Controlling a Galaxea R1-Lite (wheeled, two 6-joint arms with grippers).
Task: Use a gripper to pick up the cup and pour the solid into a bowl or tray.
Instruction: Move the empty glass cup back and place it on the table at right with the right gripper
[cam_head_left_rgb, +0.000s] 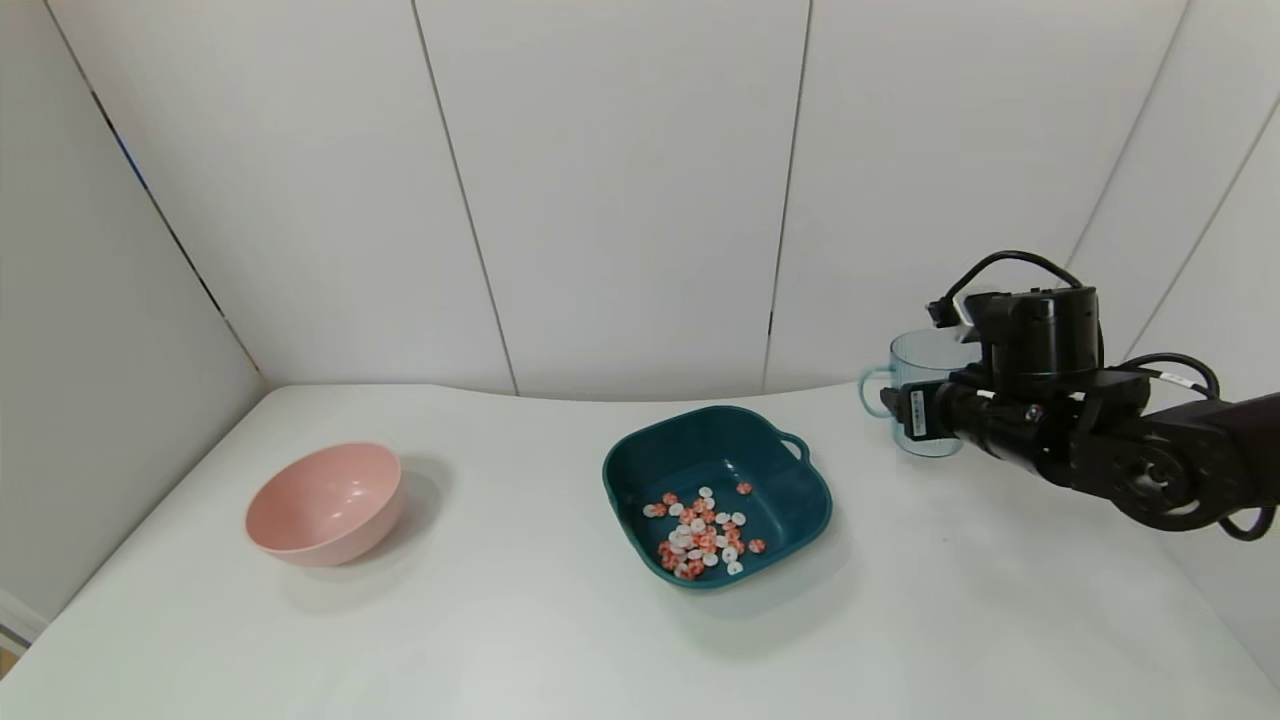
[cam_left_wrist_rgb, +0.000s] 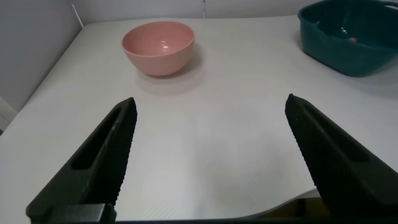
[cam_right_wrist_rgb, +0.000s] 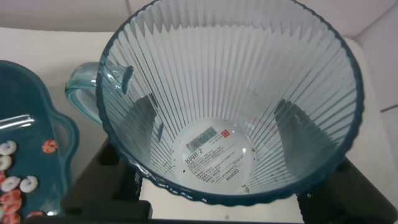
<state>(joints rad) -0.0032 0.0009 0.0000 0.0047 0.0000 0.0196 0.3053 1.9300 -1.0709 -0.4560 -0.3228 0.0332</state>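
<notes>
The translucent light-blue cup is held upright and empty above the far right of the table, handle toward the dish. My right gripper is shut on the cup, one finger on each side of its ribbed wall; in the right wrist view the fingers show through the cup. The orange-red and white solid pieces lie in the dark teal dish at the table's middle. My left gripper is open and empty over the table's near edge.
A round pink bowl sits on the left of the white table and also shows in the left wrist view. The teal dish's loop handle points toward the cup. White wall panels stand behind the table.
</notes>
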